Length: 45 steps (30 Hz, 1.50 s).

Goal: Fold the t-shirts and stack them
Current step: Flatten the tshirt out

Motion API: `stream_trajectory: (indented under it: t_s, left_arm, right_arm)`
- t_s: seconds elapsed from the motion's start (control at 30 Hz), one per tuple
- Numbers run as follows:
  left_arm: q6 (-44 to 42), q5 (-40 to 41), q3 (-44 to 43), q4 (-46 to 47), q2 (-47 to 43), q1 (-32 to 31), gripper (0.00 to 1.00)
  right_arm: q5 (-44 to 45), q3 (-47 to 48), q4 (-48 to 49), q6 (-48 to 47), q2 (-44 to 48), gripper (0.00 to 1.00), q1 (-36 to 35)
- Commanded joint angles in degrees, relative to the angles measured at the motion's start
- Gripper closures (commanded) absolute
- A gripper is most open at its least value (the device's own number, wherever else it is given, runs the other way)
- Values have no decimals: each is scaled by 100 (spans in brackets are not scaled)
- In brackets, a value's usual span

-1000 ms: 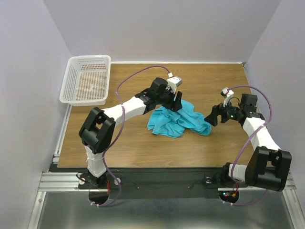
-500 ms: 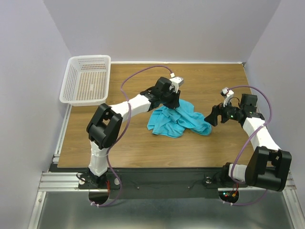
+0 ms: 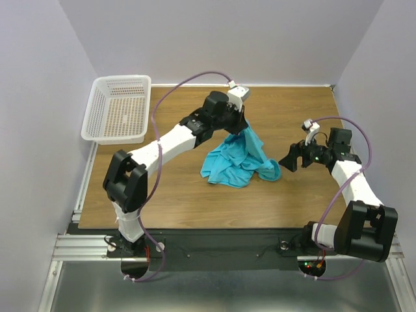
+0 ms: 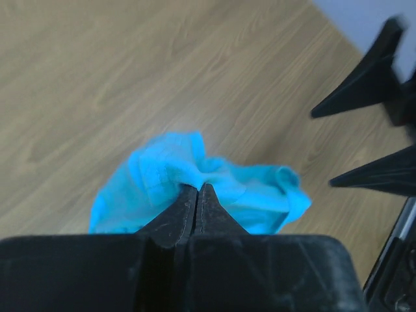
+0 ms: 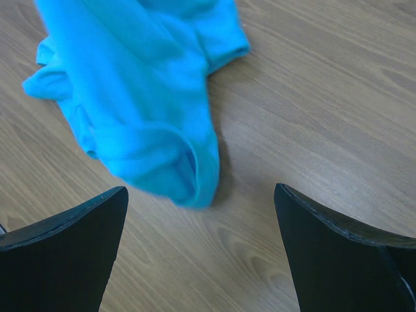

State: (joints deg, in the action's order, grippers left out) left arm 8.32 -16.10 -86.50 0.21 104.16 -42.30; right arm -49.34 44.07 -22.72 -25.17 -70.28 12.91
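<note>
t-shirt: one bright turquoise cloth is seen, crumpled and unfolded, near the middle of the table and a little toward 3 o'clock in the top view.
t-shirt, lie: the bulk is spread on the wood. a narrow part is drawn up in a peak at the heap's 12 o'clock edge, where it is pinched.
t-shirt, wrist views: a bunched fold is shown under the left fingertips. a rolled hem or sleeve end is shown lying flat on the wood at the 11 o'clock side of the right wrist view.
left gripper: found at 12 o'clock of the heap, pointed downward. the fingers are pressed together with no gap seen between them, and turquoise cloth is clamped at their tips.
right gripper: found at 3 o'clock of the heap, just beside its edge. the fingers are spread wide. nothing is held, and no contact with the cloth is seen.
table: a wood-grain top, on which the cloth rests.
basket: white plastic mesh, set at the table's 10 o'clock corner, well apart from the cloth. nothing is seen inside it.
cables: a purple lead is looped above each arm.
</note>
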Motion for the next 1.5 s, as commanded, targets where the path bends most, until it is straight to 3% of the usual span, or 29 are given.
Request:
stream_trajectory:
  t_s: [0.0, 0.17, 0.43, 0.57, 0.7, 0.93, 1.27, 1.47]
  left_arm:
    - [-128, -130, -534, 533, -783, -32, 100]
    - [-199, -166, -763, 498, -932, -23, 100]
    - [-278, -95, -983, 384, -1073, -23, 100]
    - [-278, -34, -983, 392, -1161, -23, 100]
    - [-260, -8, -965, 392, -1222, -23, 100]
    - [-173, 1, -913, 410, -1258, -23, 100]
    - [-137, 45, -614, 480, -1407, -23, 100]
    - [-208, 265, -290, 489, -1653, 12, 100]
  right_arm:
    - [-172, 198, 31, 82, 286, 0, 115]
    - [-549, 426, 5, 293, 234, 0, 107]
    - [-1850, 1497, -567, 890, -336, 0, 37]
    - [-1614, 1814, -567, 1417, -556, 0, -218]
    - [-843, 1964, -549, 1839, -837, 4, -823]
    - [116, 2254, -435, 2322, -1382, 22, -1282]
    - [662, 2536, -224, 2815, -1787, 41, -1572]
    - [1093, 2545, -180, 2816, -1682, 66, -1563]
